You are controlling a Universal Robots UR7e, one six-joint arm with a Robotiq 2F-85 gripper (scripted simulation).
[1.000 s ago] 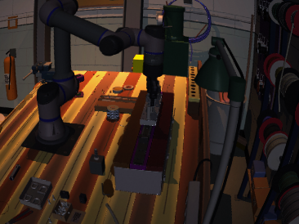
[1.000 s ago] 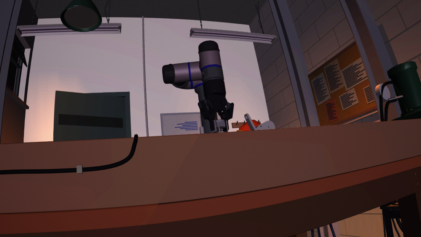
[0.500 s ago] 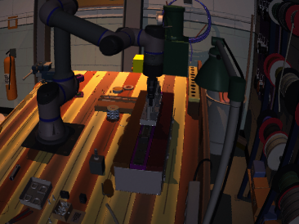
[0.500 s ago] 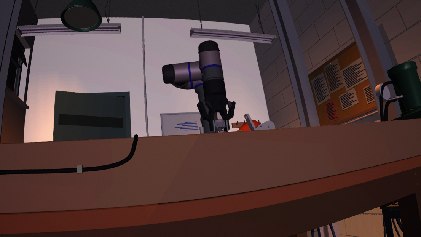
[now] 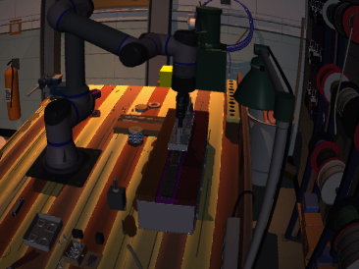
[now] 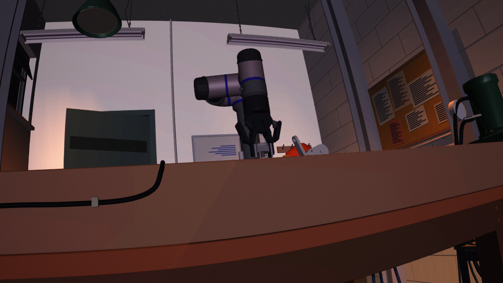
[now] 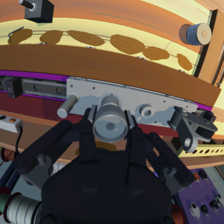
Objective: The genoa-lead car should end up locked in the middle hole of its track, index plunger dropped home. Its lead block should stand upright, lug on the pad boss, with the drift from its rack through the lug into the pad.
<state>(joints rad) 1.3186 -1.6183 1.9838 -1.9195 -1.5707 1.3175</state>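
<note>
A long dark track [image 5: 171,176] with a purple edge runs down the middle of the bench on a raised block. The grey car [image 7: 128,100] [image 5: 179,140] sits on the track toward its far end. A knurled plunger knob [image 7: 110,122] stands up from the car. A round boss [image 7: 146,110] is on the car's pad beside it. The lead block [image 7: 192,128] lies tipped over at the car's end. A short grey pin [image 7: 66,105] sticks out at the car's other end. My gripper [image 7: 110,121] [image 5: 182,122] [image 6: 259,149] is open around the plunger knob.
Behind the track stand a green machine [image 5: 210,46] and a yellow box [image 5: 166,74]. A spool [image 5: 135,135] and a wooden rack [image 5: 140,122] lie left of the track. A black motor block [image 5: 116,196] and small parts trays [image 5: 43,230] sit near the front edge.
</note>
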